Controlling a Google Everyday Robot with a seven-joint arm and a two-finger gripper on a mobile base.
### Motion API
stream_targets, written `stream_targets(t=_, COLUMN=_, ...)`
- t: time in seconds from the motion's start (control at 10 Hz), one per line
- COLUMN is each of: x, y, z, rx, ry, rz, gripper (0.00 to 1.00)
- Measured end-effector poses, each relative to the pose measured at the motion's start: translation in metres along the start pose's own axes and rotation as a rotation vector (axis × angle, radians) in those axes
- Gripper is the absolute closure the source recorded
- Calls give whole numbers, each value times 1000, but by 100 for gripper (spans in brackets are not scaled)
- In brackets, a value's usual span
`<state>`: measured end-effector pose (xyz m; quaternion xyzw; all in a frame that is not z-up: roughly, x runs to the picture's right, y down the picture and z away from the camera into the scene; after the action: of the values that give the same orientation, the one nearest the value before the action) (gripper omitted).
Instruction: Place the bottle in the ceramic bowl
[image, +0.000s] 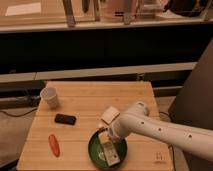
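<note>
The dark green ceramic bowl (95, 148) sits near the front edge of the wooden table (95, 100). The pale bottle (108, 150) lies inside it, yellowish end toward the back, labelled body toward the front. My gripper (106, 129) hangs over the bowl's back rim at the bottle's yellowish end, at the tip of my white arm (160, 131), which reaches in from the right. A white squarish block (109, 115) lies just behind the gripper.
A white cup (49, 96) stands at the table's left. A small black object (65, 119) lies in front of it. An orange carrot-like piece (53, 144) lies at the front left. A dark counter front runs behind the table.
</note>
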<state>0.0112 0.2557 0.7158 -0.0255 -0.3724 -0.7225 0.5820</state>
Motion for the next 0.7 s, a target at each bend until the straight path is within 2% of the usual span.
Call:
stream_targets(t=0.1, x=0, y=0, z=0, rx=-1, ry=0, rz=-1, gripper=72)
stream_targets(t=0.2, x=0, y=0, z=0, rx=0, ry=-1, rz=-2, gripper=71)
stream_targets(t=0.3, x=1, y=-2, z=0, rx=12, ry=-2, rz=-18, gripper=64)
stream_targets(t=0.7, x=1, y=-3, z=-1, rx=27, ry=1, rz=-25, gripper=23)
